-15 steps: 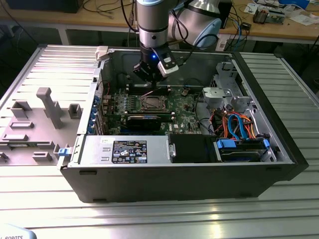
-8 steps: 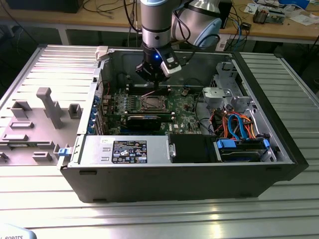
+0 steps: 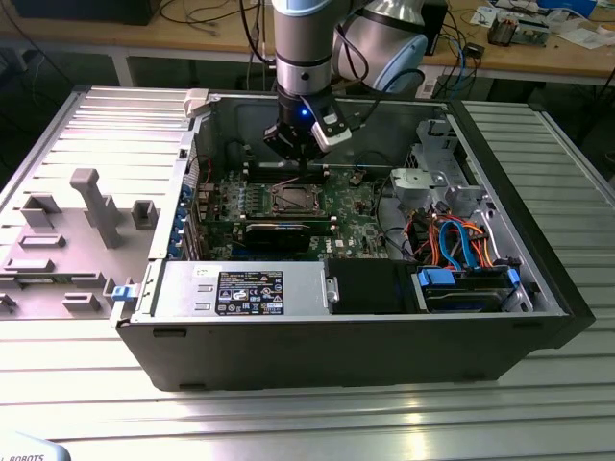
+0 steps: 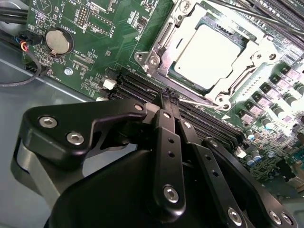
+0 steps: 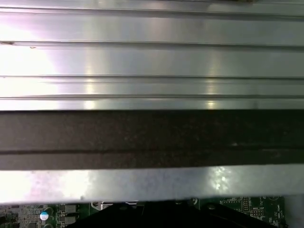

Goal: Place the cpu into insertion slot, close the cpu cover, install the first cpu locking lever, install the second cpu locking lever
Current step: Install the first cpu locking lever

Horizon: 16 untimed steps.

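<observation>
The cpu (image 4: 209, 52), a square chip with a silver-grey top, lies in the insertion slot (image 3: 293, 199) on the green motherboard (image 4: 95, 28). The silvery cpu cover (image 4: 259, 64) lies flat around it, and the chip shows through its window. A thin metal locking lever (image 4: 197, 99) runs along the socket edge nearest my gripper. My gripper (image 4: 170, 95) is shut, with its black fingertips (image 4: 165, 102) pressed together at the end of that lever; I cannot tell whether they clamp it. In the exterior view my gripper (image 3: 298, 163) hangs just behind the socket inside the open computer case.
Long black memory slots (image 4: 142, 88) lie between my gripper and the socket. A coin battery (image 4: 59, 41) sits on the board. A black graphics card (image 3: 279, 233), a power supply (image 3: 240, 288) and a drive cage with blue cables (image 3: 461, 250) stand in the case. A dark case wall (image 5: 152, 137) is close by.
</observation>
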### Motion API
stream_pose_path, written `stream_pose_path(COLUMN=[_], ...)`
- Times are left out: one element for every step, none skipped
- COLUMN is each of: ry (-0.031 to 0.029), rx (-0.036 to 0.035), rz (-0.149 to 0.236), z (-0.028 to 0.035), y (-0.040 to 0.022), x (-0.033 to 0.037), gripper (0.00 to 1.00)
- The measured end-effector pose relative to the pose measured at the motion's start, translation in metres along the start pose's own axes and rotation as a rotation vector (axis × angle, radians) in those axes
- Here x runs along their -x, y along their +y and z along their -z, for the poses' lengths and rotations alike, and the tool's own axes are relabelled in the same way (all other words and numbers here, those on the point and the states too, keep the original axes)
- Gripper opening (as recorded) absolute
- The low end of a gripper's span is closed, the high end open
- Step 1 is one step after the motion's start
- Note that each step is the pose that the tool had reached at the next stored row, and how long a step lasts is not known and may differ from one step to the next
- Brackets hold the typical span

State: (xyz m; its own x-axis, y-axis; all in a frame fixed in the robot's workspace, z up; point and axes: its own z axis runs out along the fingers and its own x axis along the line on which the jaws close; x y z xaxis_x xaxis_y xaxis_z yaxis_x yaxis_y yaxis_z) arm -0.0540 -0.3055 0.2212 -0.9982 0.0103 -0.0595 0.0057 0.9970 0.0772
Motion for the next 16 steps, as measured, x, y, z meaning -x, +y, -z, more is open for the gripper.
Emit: stream_pose_path(ry=[0.0,0.0,0.0001,0.0001,0.0,0.0,0.0,0.0,0.0,0.0001,0.0,0.0001,0.0003,0.0007,0.0013,0.0021], rx=[0.0,-0.0001,0.0,-0.0001,0.0,0.0,0.0,0.0,0.0,0.0,0.0,0.0,-0.0001,-0.0001,0.0,0.0], rz=[0.0,0.0,0.0,0.0,0.0,0.0,0.0,0.0,0.0,0.0,0.0,0.0,0.0,0.0,0.0,0.0], z=[-0.0007,-0.0014,-0.002,-0.0028,-0.0034,-0.0052,-0.0061,-0.007,-0.0076,-0.0082,-0.0087,-0.0092,-0.0099,-0.0104,-0.0109,-0.0115], y=[0.0,-0.0001,-0.0001,-0.0002,-0.0003,-0.0004,-0.0004,-0.0005,-0.0005,-0.0006,-0.0006,-0.0007,-0.0007,-0.0008,-0.0008,-0.0008], x=[0.0001,0.0002,0.0004,0.0006,0.0008,0.0015,0.002,0.0024,0.0024,0.0025,0.0025,0.0025,0.0025,0.0024,0.0024,0.0024], gripper=[0.12,0.12,0.12,0.12,0.12,0.12,0.12,0.12,0.12,0.12,0.12,0.12,0.12,0.12,0.12,0.12])
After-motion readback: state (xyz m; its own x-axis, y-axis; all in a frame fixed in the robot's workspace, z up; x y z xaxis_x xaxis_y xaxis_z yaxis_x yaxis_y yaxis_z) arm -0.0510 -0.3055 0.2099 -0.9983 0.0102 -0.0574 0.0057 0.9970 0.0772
